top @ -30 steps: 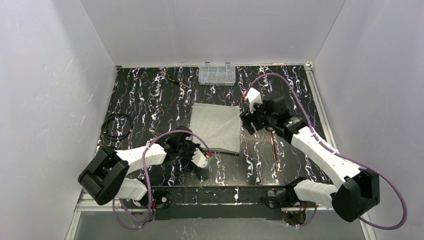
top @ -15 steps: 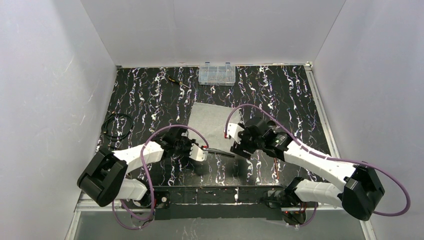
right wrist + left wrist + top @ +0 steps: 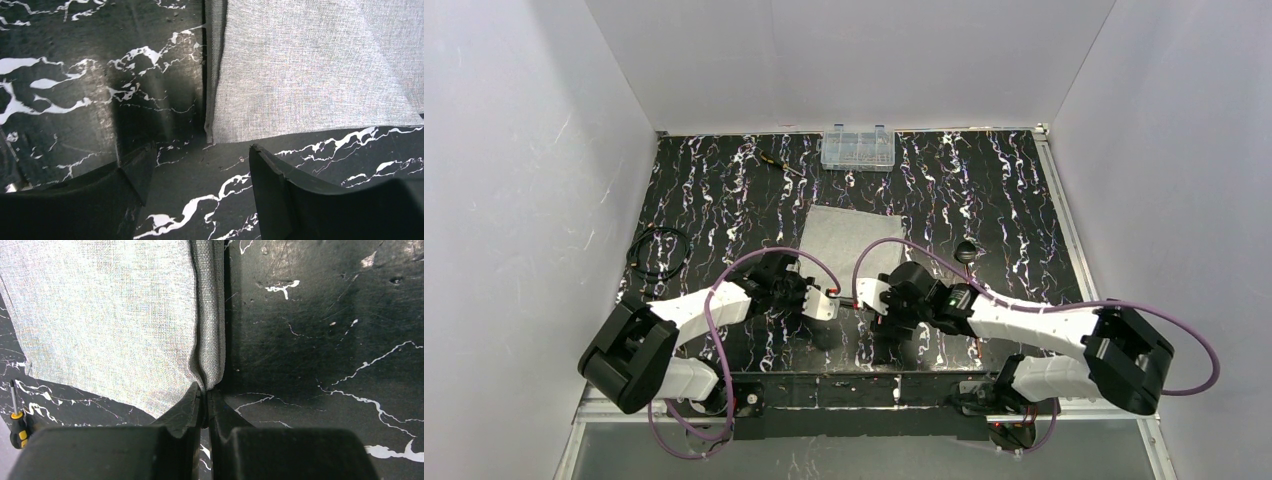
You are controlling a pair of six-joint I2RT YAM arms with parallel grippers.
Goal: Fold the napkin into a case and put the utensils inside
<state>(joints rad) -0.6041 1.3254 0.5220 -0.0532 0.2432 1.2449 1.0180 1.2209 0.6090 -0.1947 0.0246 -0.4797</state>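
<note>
Two tools sit at the napkin's (image 3: 110, 315) near edge — left tool (image 3: 204, 400) clenched on its folded corner, right tool (image 3: 200, 160) spread wide just short of the cloth, over the dark surface (image 3: 75, 75).

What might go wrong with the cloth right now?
The left gripper pinches only the folded corner edge of the napkin, so the cloth may slip out when pulled. The right gripper is open, with the other corner just beyond its fingertips; closing now might grab nothing. Its arm passes close by the spoon and may bump it.
</note>
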